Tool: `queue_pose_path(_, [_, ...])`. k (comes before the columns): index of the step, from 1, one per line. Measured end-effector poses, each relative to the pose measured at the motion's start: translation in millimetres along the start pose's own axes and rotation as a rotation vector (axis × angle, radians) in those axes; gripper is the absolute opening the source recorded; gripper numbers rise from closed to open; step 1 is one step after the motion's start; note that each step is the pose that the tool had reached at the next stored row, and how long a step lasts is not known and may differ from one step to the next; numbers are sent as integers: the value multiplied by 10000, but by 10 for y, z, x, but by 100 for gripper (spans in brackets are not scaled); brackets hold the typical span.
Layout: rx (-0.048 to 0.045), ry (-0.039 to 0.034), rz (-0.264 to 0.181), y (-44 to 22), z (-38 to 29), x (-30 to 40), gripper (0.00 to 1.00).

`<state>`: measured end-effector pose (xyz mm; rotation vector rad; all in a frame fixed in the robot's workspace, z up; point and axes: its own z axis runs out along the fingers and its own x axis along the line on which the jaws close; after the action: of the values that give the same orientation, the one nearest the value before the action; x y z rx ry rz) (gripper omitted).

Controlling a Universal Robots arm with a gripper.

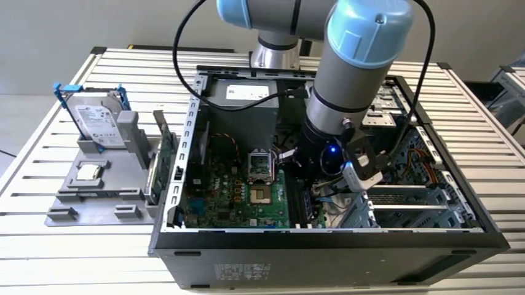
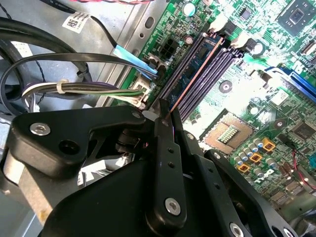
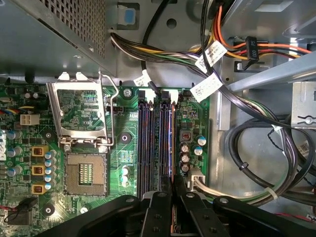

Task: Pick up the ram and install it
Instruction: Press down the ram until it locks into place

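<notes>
**Ram held edge-on over the memory slots, insertion under way**

The slatted bench (image 1: 82, 74) carries an open computer case (image 1: 328, 236) lying on its side, and the arm (image 1: 353, 74) reaches down into it from above. On the green motherboard (image 3: 123, 148) the step in hand looks like the seating of the stick: the hand (image 2: 165, 116) is closed on the ram (image 2: 190, 79), which shows as a thin edge running from between the fingers along the bank of memory slots (image 3: 155, 143). In the first wrist view the same edge lies along the slot on the side towards the cables, with the hand (image 3: 173, 190) about midway along the slots. Whether the ram is already in the slot or just above it I cannot tell. My judgement is that finishing calls for the stick to stay parallel to the slot and go straight down, evenly at both ends.

Close around: the open processor socket (image 3: 85, 173) beside the slots and a bundle of cables (image 3: 256, 148) just on their other side, near enough to crowd the fingers. Outside the case, towards the exterior view's left edge of the bench, a grey holder (image 1: 98, 184) bears a hard drive (image 1: 97, 120), well clear of the work.
</notes>
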<state>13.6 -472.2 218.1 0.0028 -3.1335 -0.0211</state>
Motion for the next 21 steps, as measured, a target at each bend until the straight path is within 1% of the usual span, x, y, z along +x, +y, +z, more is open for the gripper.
queue_pose_path(1, [0,0,0,0,1,0,100])
queue_pose_path(10, [2,0,0,0,7,0,100])
queue_pose_path(14, [1,0,0,0,-17,0,100])
queue_pose_path(21, [2,1,0,3,-231,2,100])
